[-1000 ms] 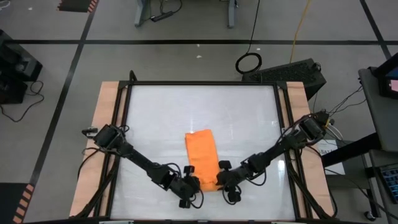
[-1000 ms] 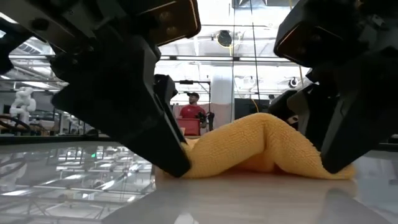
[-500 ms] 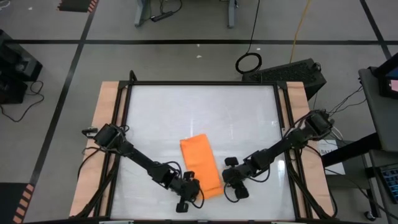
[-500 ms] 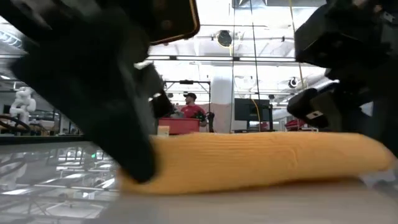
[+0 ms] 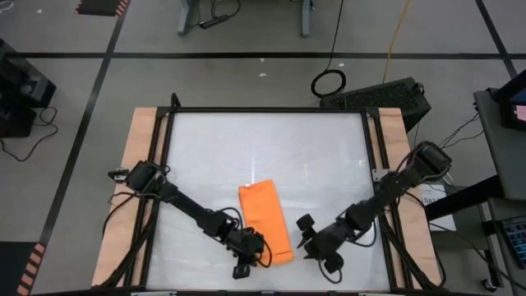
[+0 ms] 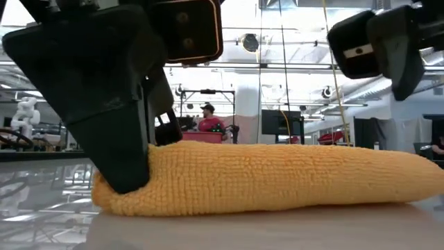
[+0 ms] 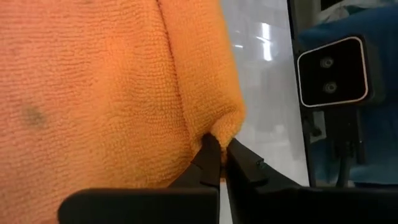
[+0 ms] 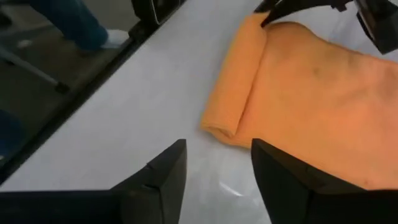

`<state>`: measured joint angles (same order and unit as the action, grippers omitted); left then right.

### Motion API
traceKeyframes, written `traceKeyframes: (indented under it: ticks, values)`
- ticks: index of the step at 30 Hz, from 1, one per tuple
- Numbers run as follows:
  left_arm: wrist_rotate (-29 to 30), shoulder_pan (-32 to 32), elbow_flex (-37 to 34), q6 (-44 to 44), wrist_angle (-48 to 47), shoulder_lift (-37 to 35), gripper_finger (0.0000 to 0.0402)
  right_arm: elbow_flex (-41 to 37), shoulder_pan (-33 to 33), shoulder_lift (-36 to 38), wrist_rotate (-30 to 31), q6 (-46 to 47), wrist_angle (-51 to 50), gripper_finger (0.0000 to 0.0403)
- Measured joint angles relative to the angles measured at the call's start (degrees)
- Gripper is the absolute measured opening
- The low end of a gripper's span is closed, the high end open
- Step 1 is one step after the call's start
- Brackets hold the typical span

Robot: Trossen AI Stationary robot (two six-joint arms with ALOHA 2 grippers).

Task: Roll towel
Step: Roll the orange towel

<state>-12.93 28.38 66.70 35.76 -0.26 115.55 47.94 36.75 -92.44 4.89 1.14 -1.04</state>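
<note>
The orange towel (image 5: 263,215) lies flat on the white table, slanting slightly, with its near edge turned over into a low roll (image 6: 277,177). My left gripper (image 5: 249,249) is shut on the left end of that roll. My right gripper (image 5: 314,243) hangs open above the table, just right of the roll's right end (image 8: 221,124), with nothing between its fingers. In the low view my right gripper (image 6: 388,42) is well above the towel. My left gripper pinches the left end of the towel's rolled near edge (image 7: 225,127) between its two fingers, at their tips. The fingers slant down from the table's near left side. The rolled cloth there is several layers thick. The roll (image 6: 208,180) rests on the table.
The table has a black frame (image 5: 263,111) and wooden side boards (image 5: 140,189). A small camera unit (image 7: 329,71) stands at the near edge, close to the left gripper. Bare tabletop lies beyond the towel's far edge. People stand in the room behind (image 6: 208,121).
My right gripper has let go of the towel's near right end, risen and drawn back toward the table's right near corner. The near edge, humped up between both grippers a second ago, now lies as a level roll on the table. My left gripper has turned at the roll's left end.
</note>
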Motion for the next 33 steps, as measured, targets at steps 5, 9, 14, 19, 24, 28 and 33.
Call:
traceKeyframes:
  ticks: [5,9,14,19,24,28,33]
  values:
    - [-0.56,-0.82,0.0,2.7,3.16,0.0,0.0005,-0.02,3.8,-2.74,7.94,0.49,0.72,0.0178]
    - [-0.55,-1.27,0.0,4.33,5.92,0.0,0.0005,0.0,5.63,-5.29,9.45,0.62,6.77,0.0164]
    - [-0.56,-1.35,0.0,5.84,7.04,0.0,0.0005,0.02,6.92,-8.1,14.54,1.35,10.93,0.0142]
    - [-0.56,-1.36,0.04,6.91,7.27,-0.02,0.0005,0.07,7.19,-10.39,15.96,3.11,11.29,0.0131]
    - [-0.57,-1.35,0.07,7.35,8.28,-0.11,0.0005,0.07,7.25,-12.16,18.02,4.31,11.23,0.013]
    - [-0.81,-1.26,0.15,7.45,10.36,-0.13,0.0005,0.07,7.14,-13.23,20.69,5.16,11.12,0.013]
    - [-2.0,-1.31,0.15,7.45,10.34,-0.15,0.0005,0.07,6.41,-13.54,20.83,5.27,11.09,0.013]
